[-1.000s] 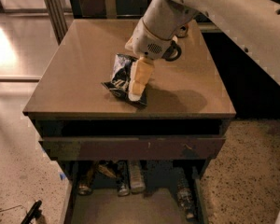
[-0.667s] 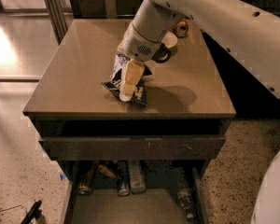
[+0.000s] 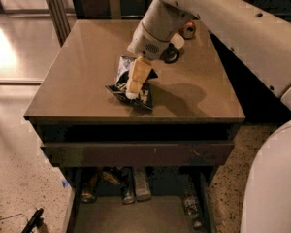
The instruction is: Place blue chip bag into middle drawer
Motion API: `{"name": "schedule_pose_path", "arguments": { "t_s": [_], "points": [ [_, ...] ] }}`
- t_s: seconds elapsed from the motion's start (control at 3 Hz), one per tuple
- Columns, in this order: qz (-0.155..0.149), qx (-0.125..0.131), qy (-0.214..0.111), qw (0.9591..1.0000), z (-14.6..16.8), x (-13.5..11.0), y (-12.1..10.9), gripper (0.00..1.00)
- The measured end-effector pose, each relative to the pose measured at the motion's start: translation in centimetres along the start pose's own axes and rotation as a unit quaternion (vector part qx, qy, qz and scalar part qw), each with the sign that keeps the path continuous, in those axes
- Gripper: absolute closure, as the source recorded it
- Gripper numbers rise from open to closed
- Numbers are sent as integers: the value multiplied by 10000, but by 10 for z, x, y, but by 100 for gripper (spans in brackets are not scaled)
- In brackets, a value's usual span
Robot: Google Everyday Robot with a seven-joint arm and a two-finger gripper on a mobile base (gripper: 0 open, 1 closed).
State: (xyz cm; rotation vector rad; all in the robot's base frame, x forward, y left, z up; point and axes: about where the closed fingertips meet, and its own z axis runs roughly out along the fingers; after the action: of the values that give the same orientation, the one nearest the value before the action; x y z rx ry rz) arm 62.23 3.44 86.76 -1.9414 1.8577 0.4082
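Observation:
The blue chip bag (image 3: 123,74) lies crumpled on the brown cabinet top (image 3: 77,67), near the middle and towards the front. My gripper (image 3: 135,84) reaches down from the upper right and hovers just above the bag, covering its middle. The bag rests on the top. The middle drawer (image 3: 136,217) is pulled out below the cabinet front, at the bottom of the view. It has a grey-tan floor and dark side walls.
A red soda can (image 3: 187,30) stands at the back right of the top, behind my arm. Several bottles and cans (image 3: 141,183) lie at the back of the open drawer. A dark brown drawer front (image 3: 136,153) sticks out slightly above it. My white arm fills the right side.
My gripper has moved a little to the left over the bag. The bag has stayed where it was on the top.

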Motion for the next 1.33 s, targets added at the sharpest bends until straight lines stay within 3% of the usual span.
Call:
{"name": "schedule_pose_path", "arguments": {
  "t_s": [1.0,1.33],
  "points": [
    [-73,-239,106,9996,25,8,15,0],
    [-73,-239,107,9996,25,8,15,23]
  ]
}}
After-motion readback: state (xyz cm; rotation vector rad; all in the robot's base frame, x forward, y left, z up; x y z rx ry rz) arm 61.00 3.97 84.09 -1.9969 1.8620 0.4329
